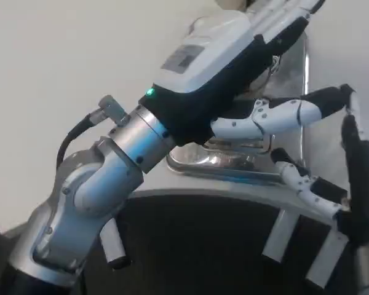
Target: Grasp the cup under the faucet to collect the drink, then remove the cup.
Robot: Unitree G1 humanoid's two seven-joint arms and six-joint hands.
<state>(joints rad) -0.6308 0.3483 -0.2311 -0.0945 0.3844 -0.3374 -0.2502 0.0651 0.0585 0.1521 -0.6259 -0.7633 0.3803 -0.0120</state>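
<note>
White tabletop fills the upper left, and near the picture's middle sits a shiny metal base (234, 163), most likely the drip tray or foot of the drink dispenser, with a thin shiny rim along its right edge. The left hand (224, 61) reaches up and across this base, its white back toward the camera, fingers stretched toward the top edge and the thumb (283, 114) pointing right. Those fingers close on nothing, since they are fully open. The right hand (332, 184) shows at the right edge as a few fingers spread apart, holding nothing visible.

Neither cup nor faucet can be made out; if the cup stands on the base, the left hand covers it. Judging by this, the step in hand is the reach toward the cup, with collecting and removal not yet done. The next move calls for wrapping the fingers around the cup's wall and holding it upright under the spout.
</note>
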